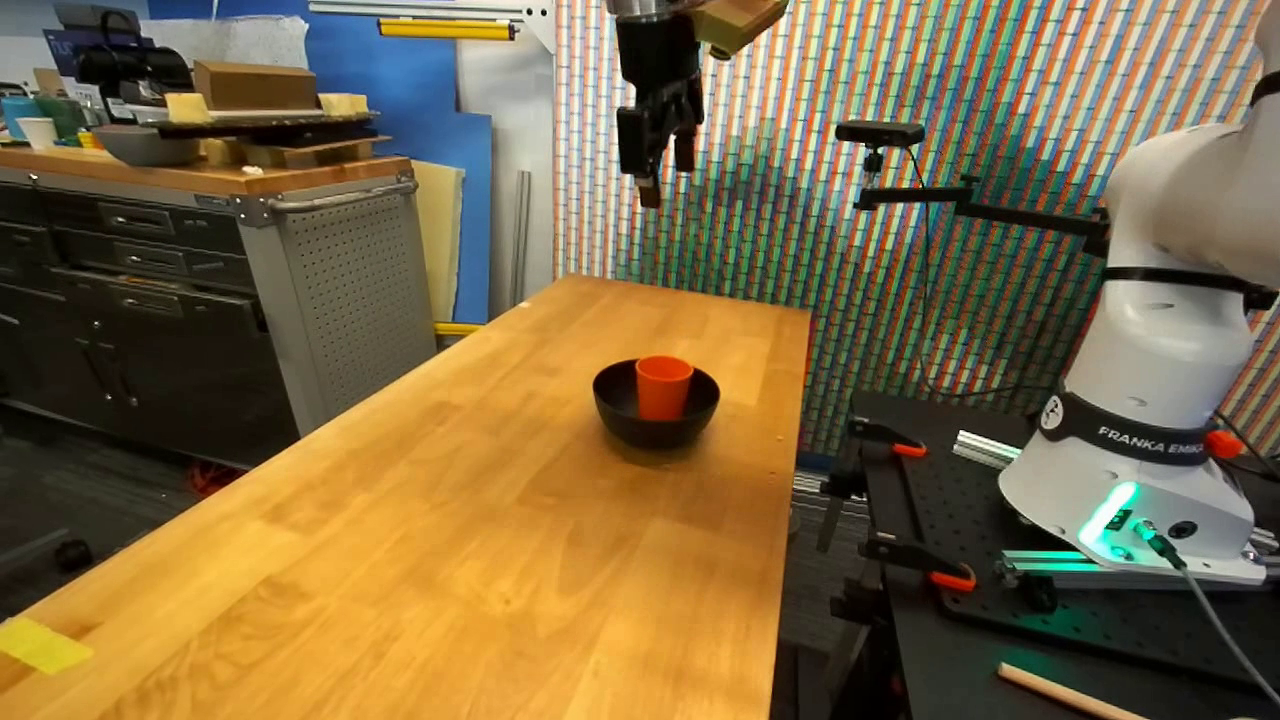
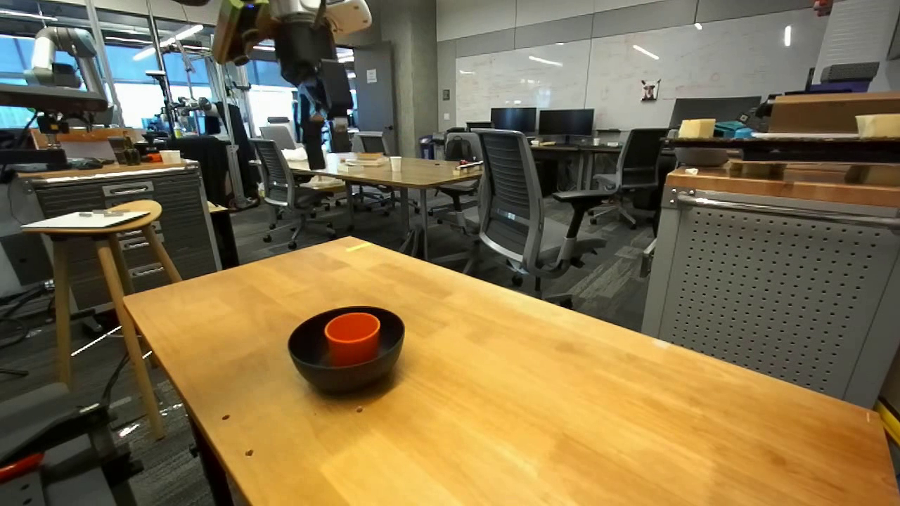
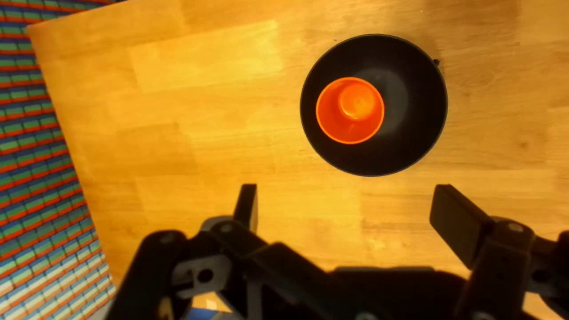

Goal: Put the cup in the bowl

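Black fingers [image 3: 460,224] of the gripper [image 3: 344,195] are filling the lower part of the wrist view, standing wide apart and holding nothing. Beyond their tips in that view, toward the robot-side long edge of the table [image 3: 191,146], the black bowl [image 3: 413,129] is resting with the orange cup [image 3: 350,111] standing inside it, off centre toward the short edge by the patterned sheet [image 3: 35,146]. In both exterior views the gripper is hanging well above them, fingers pointing down, and the cup's long axis is running roughly upright; whether the gripper is hanging squarely overhead, I cannot tell. With the cup sitting below and clear of the fingertips, the placing is looking finished, and the next move is probably calling only for backing away.
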